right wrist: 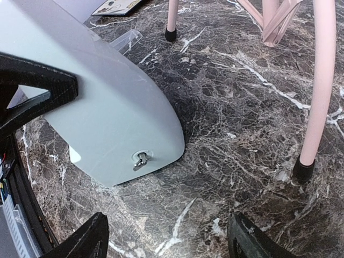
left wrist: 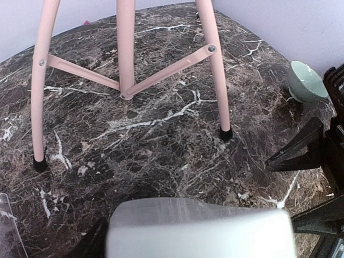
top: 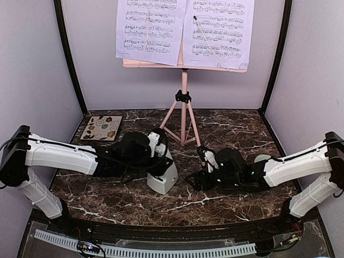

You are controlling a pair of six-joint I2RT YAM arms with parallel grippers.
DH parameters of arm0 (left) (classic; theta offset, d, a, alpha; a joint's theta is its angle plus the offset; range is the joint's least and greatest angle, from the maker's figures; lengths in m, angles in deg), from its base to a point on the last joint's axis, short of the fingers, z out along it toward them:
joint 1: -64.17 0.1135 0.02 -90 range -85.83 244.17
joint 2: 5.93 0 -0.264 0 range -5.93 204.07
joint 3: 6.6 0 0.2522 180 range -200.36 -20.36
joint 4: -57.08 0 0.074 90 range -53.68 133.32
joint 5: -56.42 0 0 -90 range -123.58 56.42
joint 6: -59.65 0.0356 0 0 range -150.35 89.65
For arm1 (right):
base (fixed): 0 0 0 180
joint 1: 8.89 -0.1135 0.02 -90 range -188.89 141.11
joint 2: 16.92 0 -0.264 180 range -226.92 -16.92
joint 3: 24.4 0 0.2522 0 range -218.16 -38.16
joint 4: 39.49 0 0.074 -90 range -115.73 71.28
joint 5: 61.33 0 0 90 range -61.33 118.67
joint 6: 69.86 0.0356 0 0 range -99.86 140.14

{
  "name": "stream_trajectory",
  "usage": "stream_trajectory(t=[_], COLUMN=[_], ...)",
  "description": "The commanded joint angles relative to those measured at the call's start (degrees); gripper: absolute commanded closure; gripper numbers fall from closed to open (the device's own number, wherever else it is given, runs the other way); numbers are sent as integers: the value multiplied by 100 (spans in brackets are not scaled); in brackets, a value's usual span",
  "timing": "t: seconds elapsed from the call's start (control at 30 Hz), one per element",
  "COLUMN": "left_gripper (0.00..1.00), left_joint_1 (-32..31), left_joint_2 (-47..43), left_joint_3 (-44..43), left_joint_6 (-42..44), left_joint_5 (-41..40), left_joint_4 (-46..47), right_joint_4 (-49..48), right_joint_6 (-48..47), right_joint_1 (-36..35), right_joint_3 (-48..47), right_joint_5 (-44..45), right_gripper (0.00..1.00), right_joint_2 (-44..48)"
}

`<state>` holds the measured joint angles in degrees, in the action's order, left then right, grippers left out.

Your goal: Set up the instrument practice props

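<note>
metronome (top: 164, 183) between the left claw's (top: 161, 159) fingers, grip unclear; right claw (right wrist: 167, 224) wide open just beside it

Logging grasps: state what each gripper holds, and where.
Left gripper grips the metronome by its sides near the top; right gripper is open, holding nothing.

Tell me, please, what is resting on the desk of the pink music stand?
Two sheet-music pages stand side by side on the lip of the desk. They cover nearly the whole desk face, so its surface cannot be seen.
</note>
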<state>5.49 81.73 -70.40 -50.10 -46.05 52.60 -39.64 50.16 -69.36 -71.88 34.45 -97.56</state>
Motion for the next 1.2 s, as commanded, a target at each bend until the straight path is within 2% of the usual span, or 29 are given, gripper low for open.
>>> stream_trajectory(t=[0.0, 0.13, 0.2, 0.37, 0.47, 0.67, 0.73, 0.87, 1.1, 1.17], left_gripper=[44, 61, 65, 69, 70, 71, 72, 73, 75, 75], left_joint_1=[23, 23, 23, 23, 23, 21, 23, 23, 23, 23], left_joint_2=[-87, -179, -200, -214, -214, -297, -363, -474, -587, -600], left_joint_3=[-324, -560, -621, -904, -1082, -1143, -1081, -982, -924, -900], left_joint_6=[64, 41, 51, -112, -188, -73, -48, 14, 84, 98], left_joint_5=[-150, -219, -272, -557, -544, -272, -181, -50, 72, 116], left_joint_4=[146, -20, -42, -171, -185, -32, 40, 161, 369, 441], right_joint_4=[-394, -619, -733, -1099, -1215, -1215, -1204, -1252, -1215, -1242], right_joint_6=[-272, -528, -548, -367, -328, -412, -479, -574, -611, -614], right_joint_1=[32, 43, 44, 45, 44, 69, 99, 169, 265, 279], right_joint_3=[69, -82, -222, -450, -543, -632, -639, -608, -557, -563], right_joint_5=[150, 91, -121, -373, -251, 221, 333, 378, 53, -69], right_gripper=[25, 33, 35, 32, 30, 33, 36, 49, 71, 74], right_joint_2=[78, -188, -367, -746, -889, -997, -963, -889, -918, -903])
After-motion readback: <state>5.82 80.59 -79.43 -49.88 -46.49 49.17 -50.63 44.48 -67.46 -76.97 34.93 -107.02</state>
